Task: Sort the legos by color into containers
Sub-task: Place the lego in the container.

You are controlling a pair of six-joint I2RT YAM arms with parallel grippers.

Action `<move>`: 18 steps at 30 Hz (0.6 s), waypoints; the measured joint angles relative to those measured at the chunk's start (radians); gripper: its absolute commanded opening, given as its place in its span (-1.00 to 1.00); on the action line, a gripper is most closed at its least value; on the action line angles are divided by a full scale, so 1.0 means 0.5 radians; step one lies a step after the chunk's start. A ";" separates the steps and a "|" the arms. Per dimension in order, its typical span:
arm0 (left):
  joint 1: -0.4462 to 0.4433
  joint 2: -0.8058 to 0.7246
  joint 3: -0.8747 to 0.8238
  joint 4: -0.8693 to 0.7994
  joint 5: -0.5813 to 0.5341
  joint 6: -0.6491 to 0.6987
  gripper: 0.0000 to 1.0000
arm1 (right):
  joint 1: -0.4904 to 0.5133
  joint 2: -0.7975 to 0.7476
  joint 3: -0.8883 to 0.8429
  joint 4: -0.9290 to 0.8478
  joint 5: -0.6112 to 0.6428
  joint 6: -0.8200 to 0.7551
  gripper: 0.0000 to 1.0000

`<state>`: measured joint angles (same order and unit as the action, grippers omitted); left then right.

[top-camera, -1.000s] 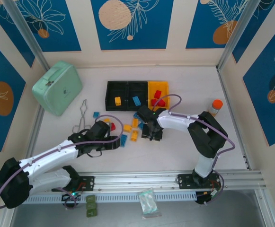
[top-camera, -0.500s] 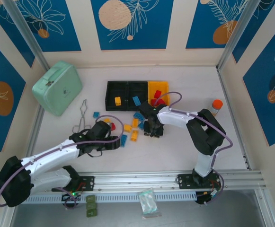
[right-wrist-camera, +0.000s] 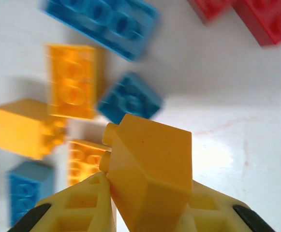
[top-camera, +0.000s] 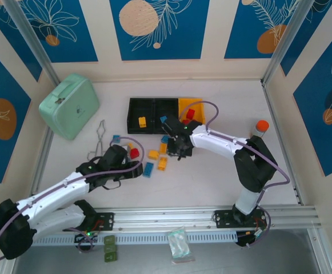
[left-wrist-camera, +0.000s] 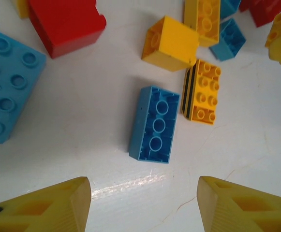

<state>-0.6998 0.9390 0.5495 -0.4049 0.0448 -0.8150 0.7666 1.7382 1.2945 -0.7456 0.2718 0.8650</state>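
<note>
The containers stand in a row at the back: two black bins and a yellow one. They hold a yellow, a blue and red legos, in that order. Loose legos lie scattered in front of them. My right gripper is shut on a yellow-orange brick, lifted above blue, yellow and red bricks. My left gripper is open and low over the table, its yellow fingers apart. A blue brick lies studs-down just ahead of it, with nothing between the fingers.
A mint-green case sits at the back left, with metal tongs beside it. An orange-capped bottle stands at the right. A small plastic bag lies on the front rail.
My right gripper has shut on the yellow-orange brick and moved it up and back toward the bins. The left arm has shifted slightly to the left.
</note>
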 measured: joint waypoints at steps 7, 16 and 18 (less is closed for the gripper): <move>0.266 -0.139 0.006 -0.118 0.069 0.007 0.19 | 0.000 0.232 0.571 -0.021 -0.071 -0.139 -0.54; 0.483 -0.302 0.039 -0.307 0.087 0.007 0.19 | -0.012 0.921 1.443 -0.108 -0.246 -0.271 -0.52; 0.493 -0.303 0.039 -0.332 0.089 0.006 0.19 | -0.018 1.066 1.632 -0.141 -0.299 -0.282 -0.52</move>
<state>-0.4534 0.7876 0.5690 -0.5709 0.0895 -0.8120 0.7574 2.2711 2.1105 -0.8162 0.1223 0.7242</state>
